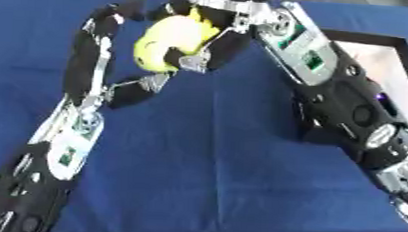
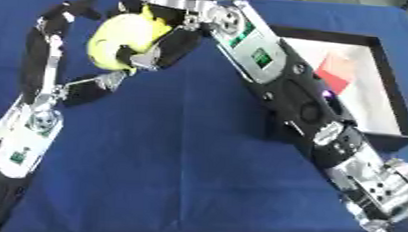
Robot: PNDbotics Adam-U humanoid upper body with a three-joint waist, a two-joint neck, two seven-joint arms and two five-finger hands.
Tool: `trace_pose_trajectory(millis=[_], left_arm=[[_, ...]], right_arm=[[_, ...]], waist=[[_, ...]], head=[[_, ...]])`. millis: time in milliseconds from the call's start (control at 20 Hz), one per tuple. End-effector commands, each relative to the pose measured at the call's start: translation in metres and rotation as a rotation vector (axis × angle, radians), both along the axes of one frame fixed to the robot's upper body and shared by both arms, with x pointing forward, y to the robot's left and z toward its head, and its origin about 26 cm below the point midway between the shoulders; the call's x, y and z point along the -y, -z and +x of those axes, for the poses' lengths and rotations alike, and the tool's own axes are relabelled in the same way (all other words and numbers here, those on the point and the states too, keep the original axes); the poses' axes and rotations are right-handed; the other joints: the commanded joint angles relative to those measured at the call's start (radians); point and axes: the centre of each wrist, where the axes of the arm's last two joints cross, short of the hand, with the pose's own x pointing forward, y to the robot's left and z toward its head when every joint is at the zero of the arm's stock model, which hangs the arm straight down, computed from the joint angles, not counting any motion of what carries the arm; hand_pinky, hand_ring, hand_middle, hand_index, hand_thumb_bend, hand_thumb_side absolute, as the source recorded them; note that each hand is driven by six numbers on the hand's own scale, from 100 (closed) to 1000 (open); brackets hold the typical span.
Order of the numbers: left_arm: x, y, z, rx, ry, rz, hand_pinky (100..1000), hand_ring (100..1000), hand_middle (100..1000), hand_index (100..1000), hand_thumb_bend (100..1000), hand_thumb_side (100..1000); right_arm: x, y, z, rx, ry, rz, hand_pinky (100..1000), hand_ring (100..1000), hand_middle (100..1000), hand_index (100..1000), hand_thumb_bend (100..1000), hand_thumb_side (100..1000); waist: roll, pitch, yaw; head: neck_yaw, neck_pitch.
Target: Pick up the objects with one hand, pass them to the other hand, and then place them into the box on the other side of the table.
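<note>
A rounded yellow object (image 1: 166,42) is held above the blue table at the back centre. My right hand (image 1: 220,44) comes in from the upper right and is shut on it, black fingers curled round its right and lower side. My left hand (image 1: 90,52) stands just to the object's left, open. Its long fingers (image 1: 116,16) reach up past the object's top left and its thumb (image 1: 141,88) lies below it. Whether the left hand touches the object I cannot tell. The box (image 2: 393,90), black-walled with a white floor, stands at the right.
A small red thing (image 2: 337,69) lies inside the box. The blue cloth (image 1: 214,158) covers the whole table. My right forearm (image 1: 331,89) slants across the box's left side, and my left forearm (image 1: 61,145) runs up from the lower left corner.
</note>
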Motion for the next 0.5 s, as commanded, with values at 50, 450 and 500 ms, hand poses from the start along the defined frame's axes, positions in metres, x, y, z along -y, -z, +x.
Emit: trace_pose_trajectory(millis=[50, 450, 500], left_arm=[[0.010, -0.017, -0.002, 0.041, 0.031, -0.011, 800, 699, 607, 865, 537, 399], [0.009, -0.010, -0.001, 0.043, 0.031, 0.069, 809, 710, 616, 866, 597, 409], [0.009, -0.009, -0.001, 0.041, 0.030, 0.071, 809, 710, 615, 866, 594, 410]], right_arm=[[0.005, -0.010, -0.002, 0.027, 0.012, -0.003, 839, 965, 528, 596, 100, 100], [0.015, -0.022, -0.004, 0.033, 0.044, 0.047, 843, 965, 529, 596, 100, 100], [0.017, -0.023, -0.004, 0.032, 0.050, 0.052, 843, 965, 529, 597, 100, 100]], waist=[[0.004, -0.017, -0.002], [0.009, -0.019, -0.010], [0.010, -0.019, -0.011]], head=[[-0.002, -0.007], [-0.003, -0.008], [-0.003, -0.008]])
